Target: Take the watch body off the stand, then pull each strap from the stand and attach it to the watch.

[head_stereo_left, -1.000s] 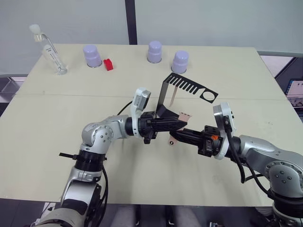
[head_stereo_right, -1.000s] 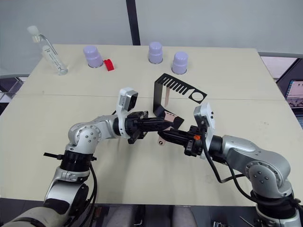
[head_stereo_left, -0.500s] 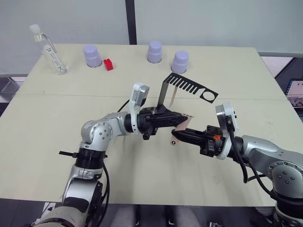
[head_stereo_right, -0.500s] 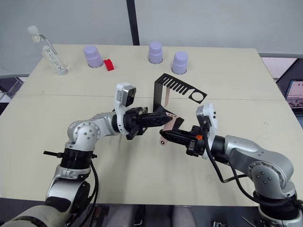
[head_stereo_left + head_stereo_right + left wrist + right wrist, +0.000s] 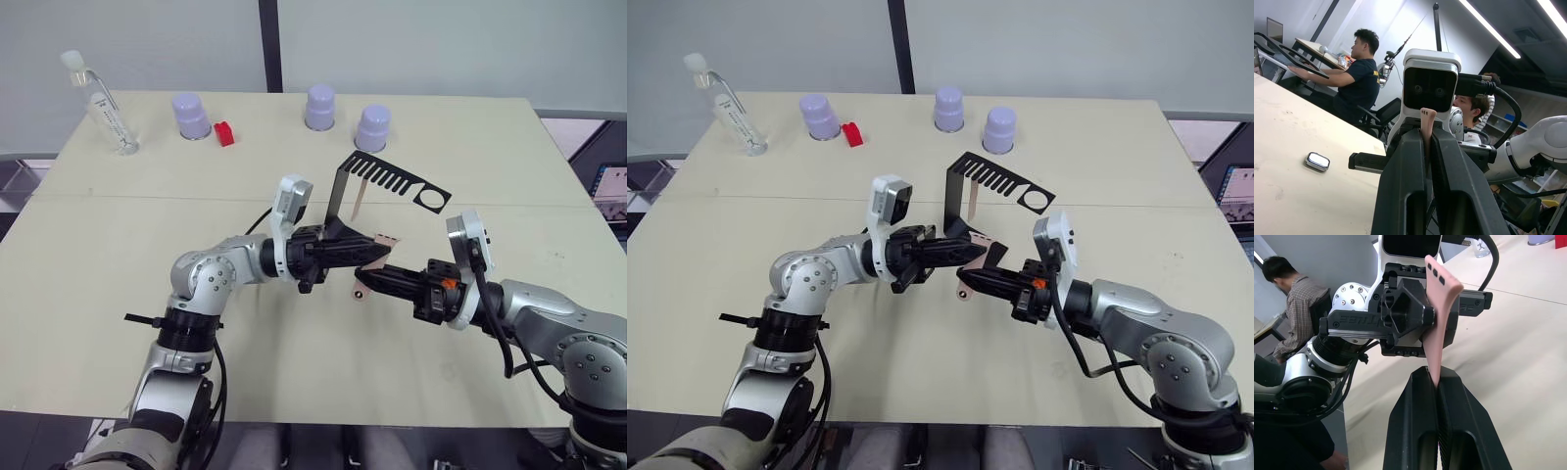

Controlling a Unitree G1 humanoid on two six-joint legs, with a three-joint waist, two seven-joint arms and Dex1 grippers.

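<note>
The black stand (image 5: 340, 191) rises at the table's middle, and one pale pink strap (image 5: 360, 202) hangs from its slotted top plate. Just in front of it my two grippers meet tip to tip. My right gripper (image 5: 373, 281) is shut on the other strap (image 5: 1437, 323), which stands crosswise with its holed end (image 5: 384, 241) up. My left gripper (image 5: 369, 258) is shut, its tips against that strap. The watch body lies loose on the table. The strap's edge (image 5: 1426, 117) pokes up past the fingers.
Along the far edge stand a clear bottle (image 5: 103, 110), three lilac cups (image 5: 191, 115) (image 5: 319, 106) (image 5: 372, 127) and a small red block (image 5: 224, 133). People sit at desks beyond the table.
My right gripper stayed almost still with the strap. The left gripper reached toward it, then eased back slightly. Both stayed shut.
</note>
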